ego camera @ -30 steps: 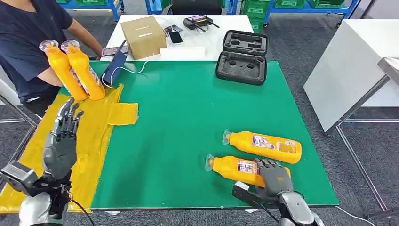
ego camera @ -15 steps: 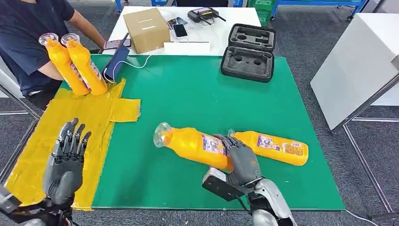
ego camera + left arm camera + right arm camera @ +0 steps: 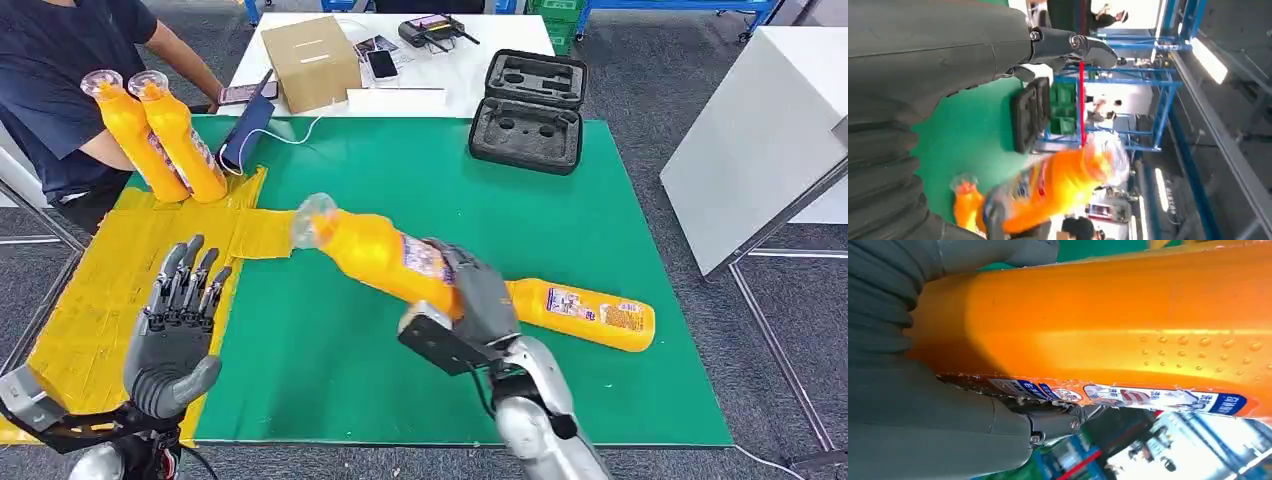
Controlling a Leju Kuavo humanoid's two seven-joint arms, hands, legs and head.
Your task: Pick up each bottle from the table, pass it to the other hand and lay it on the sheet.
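Observation:
My right hand (image 3: 478, 300) grips an orange bottle (image 3: 375, 250) by its lower body and holds it in the air over the green table, cap end pointing left. The same bottle (image 3: 1108, 335) shows close up in the right wrist view, and blurred (image 3: 1058, 185) in the left wrist view. My left hand (image 3: 178, 330) is raised with fingers spread, palm toward the bottle, above the yellow sheet (image 3: 100, 290). A second orange bottle (image 3: 585, 313) lies on the green table to the right. Beside a person at the far left, two more orange bottles (image 3: 160, 140) rest on the sheet's far end.
A black foam case (image 3: 527, 120) lies open at the table's far side. A cardboard box (image 3: 311, 62), phones and a radio sit on the white table behind. A dark pouch (image 3: 243, 142) lies by the sheet's far corner. A white table stands at right.
My right hand has lifted the bottle from the table and carried it up and left. My left hand has moved right toward it. The camera shifted slightly at first.

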